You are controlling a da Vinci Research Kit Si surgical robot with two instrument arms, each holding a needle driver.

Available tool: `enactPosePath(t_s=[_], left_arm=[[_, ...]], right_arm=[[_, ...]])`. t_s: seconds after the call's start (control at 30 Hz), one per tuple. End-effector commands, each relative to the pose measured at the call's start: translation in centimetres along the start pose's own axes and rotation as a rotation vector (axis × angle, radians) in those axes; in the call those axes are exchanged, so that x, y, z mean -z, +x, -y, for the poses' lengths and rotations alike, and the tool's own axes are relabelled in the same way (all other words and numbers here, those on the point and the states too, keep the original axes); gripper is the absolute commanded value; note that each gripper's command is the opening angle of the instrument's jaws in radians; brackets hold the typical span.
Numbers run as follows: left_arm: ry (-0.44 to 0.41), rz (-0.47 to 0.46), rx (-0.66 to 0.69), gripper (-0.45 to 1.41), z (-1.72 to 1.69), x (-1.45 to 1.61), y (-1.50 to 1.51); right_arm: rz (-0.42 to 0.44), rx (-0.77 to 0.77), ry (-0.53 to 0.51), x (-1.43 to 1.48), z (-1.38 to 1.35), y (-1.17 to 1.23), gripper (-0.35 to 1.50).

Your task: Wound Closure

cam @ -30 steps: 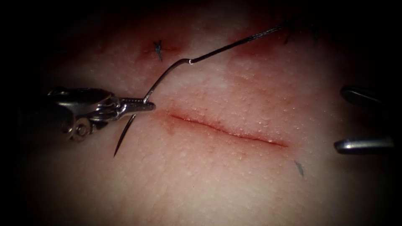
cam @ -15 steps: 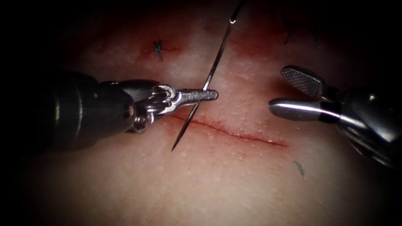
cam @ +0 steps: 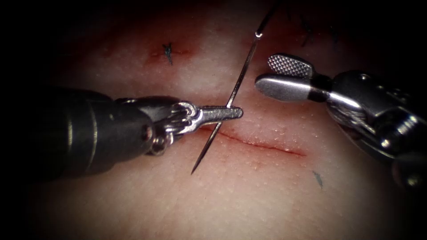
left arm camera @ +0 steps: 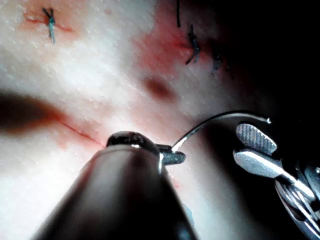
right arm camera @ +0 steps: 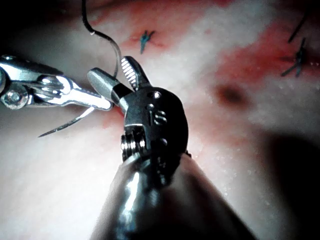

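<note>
The needle (cam: 224,109) is gripped about mid-curve by the left tool (cam: 235,113), its jaws clamped tight on the steel, and it is held clear above the tissue (cam: 231,195), not in it. Its point is seen hanging just below the cut (cam: 258,143), near the cut's left end, while its tail is carried up past the cut's upper side, where the thread (cam: 269,13) is attached. The right tool (cam: 271,75) is found above the cut, just beside the needle's upper part, its jaws spread apart and nothing held between them. Dark stitches (cam: 167,52) are seen well above the cut, with red fluid (cam: 267,49) smeared around them.
</note>
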Motion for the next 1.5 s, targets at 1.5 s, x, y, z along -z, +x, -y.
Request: enactPosePath(t_s=[1.5], left_arm=[[-0.011, -0.012, -0.027, -0.45, -0.17, -0.03, -0.05]], right_arm=[[0.019, 0.014, -0.070, -0.48, 0.04, -0.18, 0.79]])
